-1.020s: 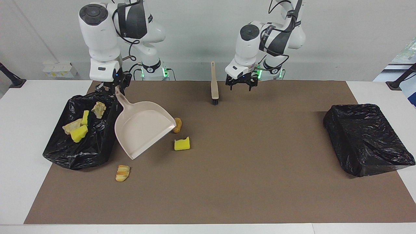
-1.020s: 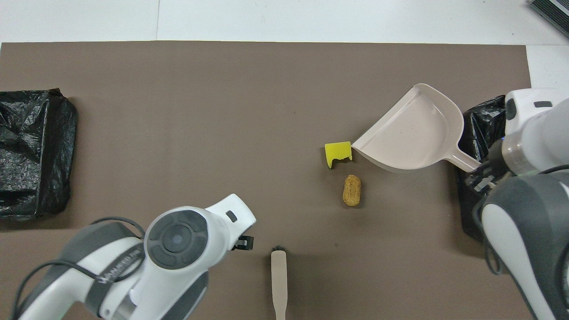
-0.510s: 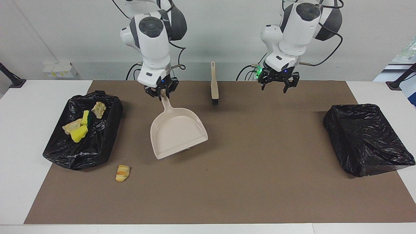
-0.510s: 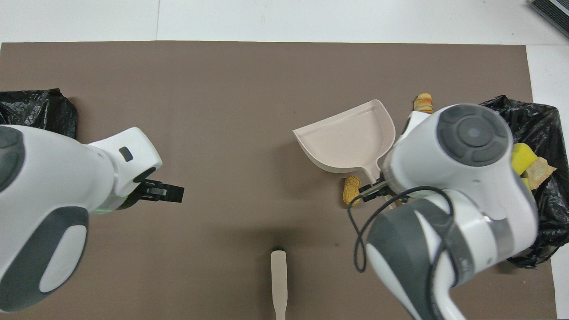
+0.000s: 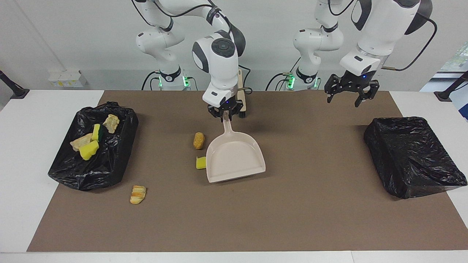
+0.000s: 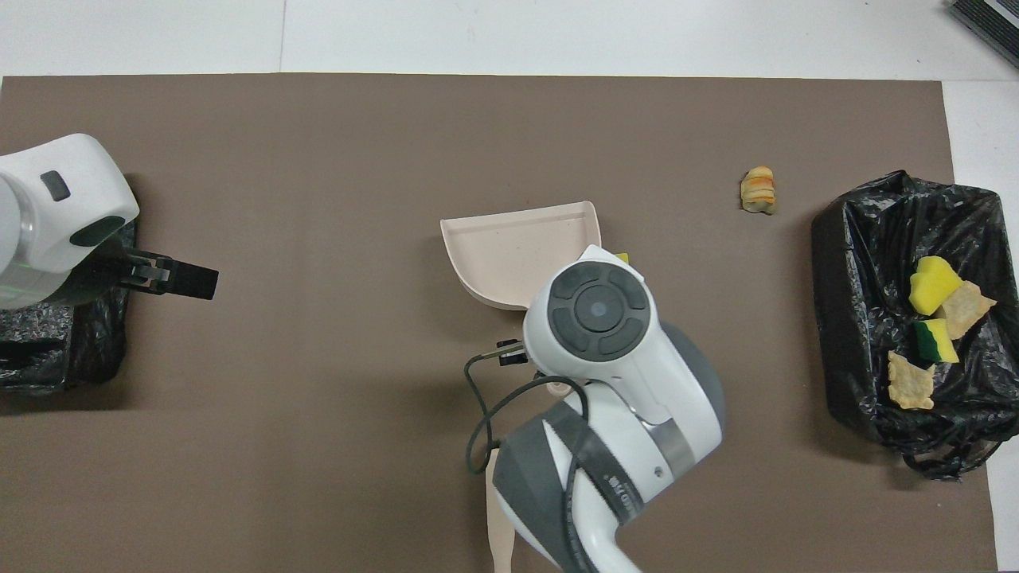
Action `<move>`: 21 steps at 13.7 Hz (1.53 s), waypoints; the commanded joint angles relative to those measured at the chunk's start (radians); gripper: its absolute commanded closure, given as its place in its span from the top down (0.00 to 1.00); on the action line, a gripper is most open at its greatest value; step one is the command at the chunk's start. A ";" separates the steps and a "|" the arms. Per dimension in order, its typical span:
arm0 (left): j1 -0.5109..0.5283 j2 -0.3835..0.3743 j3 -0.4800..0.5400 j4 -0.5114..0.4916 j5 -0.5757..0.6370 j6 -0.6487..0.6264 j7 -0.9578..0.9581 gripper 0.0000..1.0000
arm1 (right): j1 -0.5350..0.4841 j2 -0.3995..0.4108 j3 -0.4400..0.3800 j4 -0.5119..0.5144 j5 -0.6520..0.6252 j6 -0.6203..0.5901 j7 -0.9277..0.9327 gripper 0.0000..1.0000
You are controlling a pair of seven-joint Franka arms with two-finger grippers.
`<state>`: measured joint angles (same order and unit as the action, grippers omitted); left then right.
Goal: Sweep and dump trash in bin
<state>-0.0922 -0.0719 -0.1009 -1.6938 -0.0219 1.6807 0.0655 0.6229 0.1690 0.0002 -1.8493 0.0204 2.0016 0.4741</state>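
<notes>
— What's the right gripper (image 5: 226,112) doing?
— Clamped on the dustpan's (image 5: 236,159) handle, mid-mat (image 5: 292,219), pan mouth facing away from the robots.
— And the left gripper (image 5: 347,94)?
— Fingers spread, holding nothing, high up on the empty black bag's side of the mat, at the left arm's end.
— The trash?
— A yellow sponge chunk (image 5: 200,163) lies partly hidden by the raised pan; a brown piece (image 5: 198,140) lies just nearer the robots. A striped piece (image 5: 138,194) sits near the bin (image 5: 109,171), which holds four scraps (image 5: 89,149).
</notes>
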 commanded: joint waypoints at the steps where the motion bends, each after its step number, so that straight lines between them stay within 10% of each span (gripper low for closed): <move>1: 0.031 0.061 -0.016 0.116 0.019 -0.079 0.013 1.00 | 0.081 0.076 -0.008 0.047 0.021 0.055 0.141 0.00; 17: 0.049 0.057 -0.016 0.146 0.037 -0.128 0.053 1.00 | 0.121 0.159 -0.009 0.045 -0.047 0.183 0.267 0.00; 18: 0.049 0.057 -0.016 0.146 0.037 -0.128 0.053 1.00 | 0.121 0.159 -0.009 0.042 -0.043 0.183 0.267 0.19; 20: 0.045 0.058 -0.016 0.146 0.037 -0.125 0.057 1.00 | 0.126 0.153 -0.009 0.042 -0.045 0.168 0.270 1.00; 21: 0.043 0.058 -0.016 0.148 0.037 -0.124 0.057 1.00 | 0.124 0.146 -0.009 0.042 -0.039 0.160 0.271 1.00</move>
<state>-0.0571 -0.0130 -0.1083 -1.5631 0.0105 1.5734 0.1066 0.7561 0.3245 -0.0183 -1.8094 -0.0056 2.1667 0.7367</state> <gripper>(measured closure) 0.000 0.502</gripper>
